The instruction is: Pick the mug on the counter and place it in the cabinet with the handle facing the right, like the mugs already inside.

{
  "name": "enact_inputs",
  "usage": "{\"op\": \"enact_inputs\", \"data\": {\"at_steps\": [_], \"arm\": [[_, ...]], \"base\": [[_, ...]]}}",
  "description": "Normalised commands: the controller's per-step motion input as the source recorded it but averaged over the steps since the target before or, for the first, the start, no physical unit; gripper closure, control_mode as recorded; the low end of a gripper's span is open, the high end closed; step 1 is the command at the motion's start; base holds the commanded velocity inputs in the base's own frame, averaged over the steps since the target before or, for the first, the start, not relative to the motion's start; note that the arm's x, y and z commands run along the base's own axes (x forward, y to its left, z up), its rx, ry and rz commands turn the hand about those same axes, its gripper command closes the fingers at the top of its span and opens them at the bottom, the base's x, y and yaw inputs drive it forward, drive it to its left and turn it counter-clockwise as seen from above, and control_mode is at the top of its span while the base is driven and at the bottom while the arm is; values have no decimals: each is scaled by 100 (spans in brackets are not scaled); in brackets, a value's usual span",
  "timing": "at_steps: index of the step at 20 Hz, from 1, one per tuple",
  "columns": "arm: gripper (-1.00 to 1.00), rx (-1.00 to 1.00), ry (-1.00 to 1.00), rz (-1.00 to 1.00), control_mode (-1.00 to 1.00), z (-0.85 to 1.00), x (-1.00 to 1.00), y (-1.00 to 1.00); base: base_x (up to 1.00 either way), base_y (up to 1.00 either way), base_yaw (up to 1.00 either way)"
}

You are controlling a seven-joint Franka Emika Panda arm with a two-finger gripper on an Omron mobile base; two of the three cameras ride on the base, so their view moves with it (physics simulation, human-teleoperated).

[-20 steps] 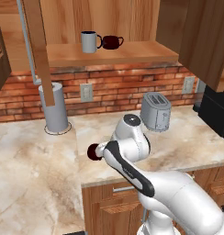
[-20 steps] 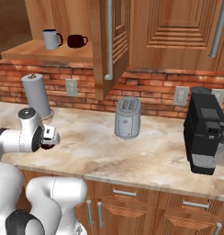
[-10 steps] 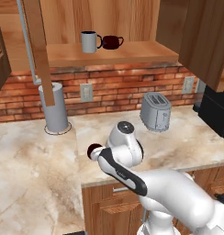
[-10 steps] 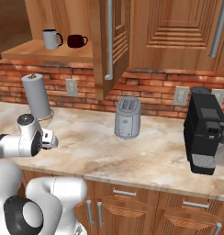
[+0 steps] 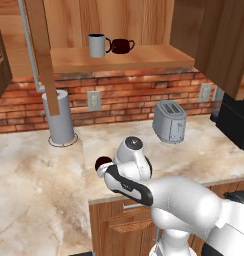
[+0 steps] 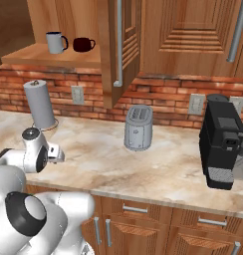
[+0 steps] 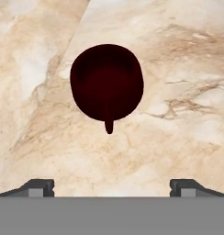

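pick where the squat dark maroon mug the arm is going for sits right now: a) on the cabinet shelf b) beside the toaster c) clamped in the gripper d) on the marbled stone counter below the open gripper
d: in the hand view the squat dark maroon mug stands on the marbled stone counter, apart from the open gripper, its fingertips spread wide and touching nothing.

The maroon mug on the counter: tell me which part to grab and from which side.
Grip the maroon mug by its rim, coming straight down. It stands upright on the counter with its mouth open to the hand, which hangs above it, fingers apart. One finger inside and one outside the wall, away from the small handle, probably holds best.
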Motion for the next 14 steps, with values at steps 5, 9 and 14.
{"op": "enact_inputs", "data": {"at_steps": [5, 9, 14], "arm": [[-100, 0, 0, 0, -100, -13, 14, 0], [-100, 0, 0, 0, -100, -8, 18, 0], [-100, 0, 0, 0, -100, -2, 15, 2]], "base": [[0, 0, 0], [0, 0, 0], [0, 0, 0]]}}
